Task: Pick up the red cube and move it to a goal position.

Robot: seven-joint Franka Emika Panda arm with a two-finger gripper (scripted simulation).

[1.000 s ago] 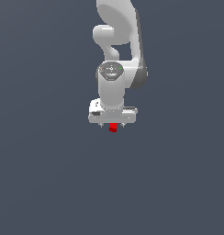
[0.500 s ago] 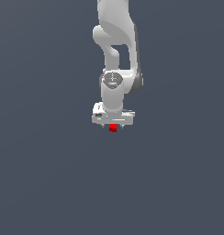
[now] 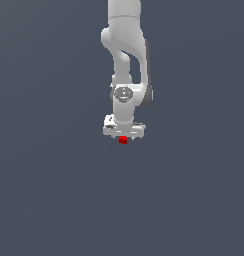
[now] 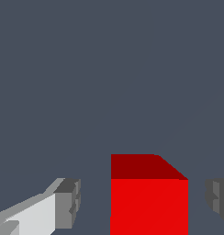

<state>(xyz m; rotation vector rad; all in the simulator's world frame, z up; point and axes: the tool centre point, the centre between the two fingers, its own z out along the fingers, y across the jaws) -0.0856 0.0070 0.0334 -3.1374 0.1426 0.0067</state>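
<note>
The red cube (image 3: 123, 140) is small and bright, and it sits on the plain grey floor right under the white hand. In the exterior view only its lower part peeks out below my gripper (image 3: 123, 138). In the wrist view the red cube (image 4: 148, 202) stands between the two grey fingertips (image 4: 68, 203), with a narrow gap of floor showing on each side. My gripper (image 4: 143, 199) is open and straddles the cube without touching it. The arm hangs straight down from above.
A uniform dark grey floor (image 3: 54, 190) fills both views; no other object, edge or goal marker shows.
The arm has stretched downward and the hand has dropped lower over the cube. The cube has stayed in place.
</note>
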